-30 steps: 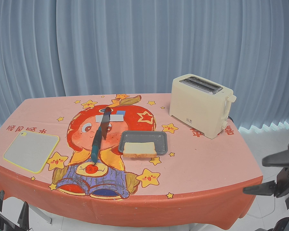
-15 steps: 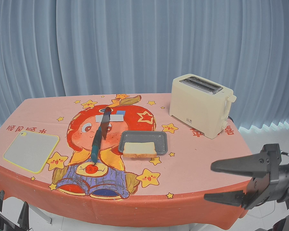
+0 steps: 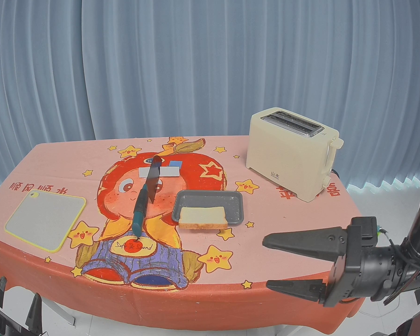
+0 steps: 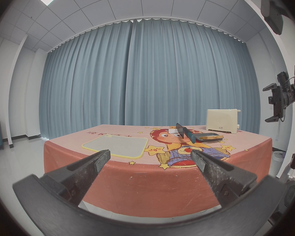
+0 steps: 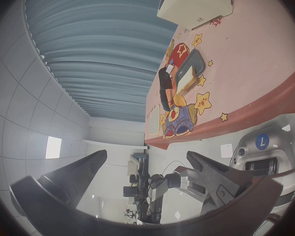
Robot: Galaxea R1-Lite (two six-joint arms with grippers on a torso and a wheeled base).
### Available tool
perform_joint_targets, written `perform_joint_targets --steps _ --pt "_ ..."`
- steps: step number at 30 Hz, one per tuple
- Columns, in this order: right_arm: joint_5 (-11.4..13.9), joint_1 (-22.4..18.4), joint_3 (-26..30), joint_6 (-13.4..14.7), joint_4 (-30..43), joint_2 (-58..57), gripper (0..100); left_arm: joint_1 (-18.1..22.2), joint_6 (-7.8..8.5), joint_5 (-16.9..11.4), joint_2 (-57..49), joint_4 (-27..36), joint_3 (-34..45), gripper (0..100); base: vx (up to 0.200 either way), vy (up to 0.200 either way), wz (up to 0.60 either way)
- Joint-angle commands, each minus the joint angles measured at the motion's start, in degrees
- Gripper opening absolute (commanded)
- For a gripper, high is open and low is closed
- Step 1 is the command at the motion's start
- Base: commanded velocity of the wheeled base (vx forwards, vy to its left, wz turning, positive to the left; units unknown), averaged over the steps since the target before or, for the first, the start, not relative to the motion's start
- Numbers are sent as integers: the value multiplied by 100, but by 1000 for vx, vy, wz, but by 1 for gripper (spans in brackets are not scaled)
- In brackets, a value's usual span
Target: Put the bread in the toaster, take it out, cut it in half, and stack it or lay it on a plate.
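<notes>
A slice of white bread (image 3: 203,217) lies at the near edge of a dark grey tray (image 3: 219,199) in the middle of the table. At the back right stands the cream toaster (image 3: 289,152), both slots empty. A teal-handled knife (image 3: 143,197) rests left of the tray, blade raised toward the back. My right gripper (image 3: 266,263) is open over the table's front right corner, fingers pointing left, well short of the bread. Below the table's front left edge, my left gripper (image 3: 18,289) is open and holds nothing. The right wrist view shows bread (image 5: 186,80) and toaster (image 5: 195,4).
A grey cutting board (image 3: 44,218) with a yellow rim lies at the front left of the cartoon-printed tablecloth. A small white and blue card (image 3: 165,170) sits behind the knife. Blue curtains hang behind the table.
My right gripper has swung in from the right edge of the view to over the table's front right corner, staying open. The left gripper and the table's things have not moved.
</notes>
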Motion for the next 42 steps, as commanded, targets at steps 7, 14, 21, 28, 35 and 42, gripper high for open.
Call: perform_joint_targets --steps 7,14,21,28,35,42 --pt "-34 9 -58 48 -624 1008 100 -1 -7 4 9 -2 101 100 0 0 0" --pt "-104 -88 -5 540 -1389 1518 100 -1 2 4 9 -2 101 100 0 0 0" --pt "-324 -97 -84 540 -1450 1755 100 -1 -7 4 9 -2 101 100 0 0 0" --pt "-324 -220 -225 531 -1450 1992 100 -1 -7 4 9 -2 101 100 0 0 0" --pt "-297 -255 -339 522 -1450 2282 100 -1 2 4 9 -2 101 100 0 0 0" --pt "-306 -264 -427 513 -1450 2502 100 -1 -7 4 9 -2 101 100 0 0 0"
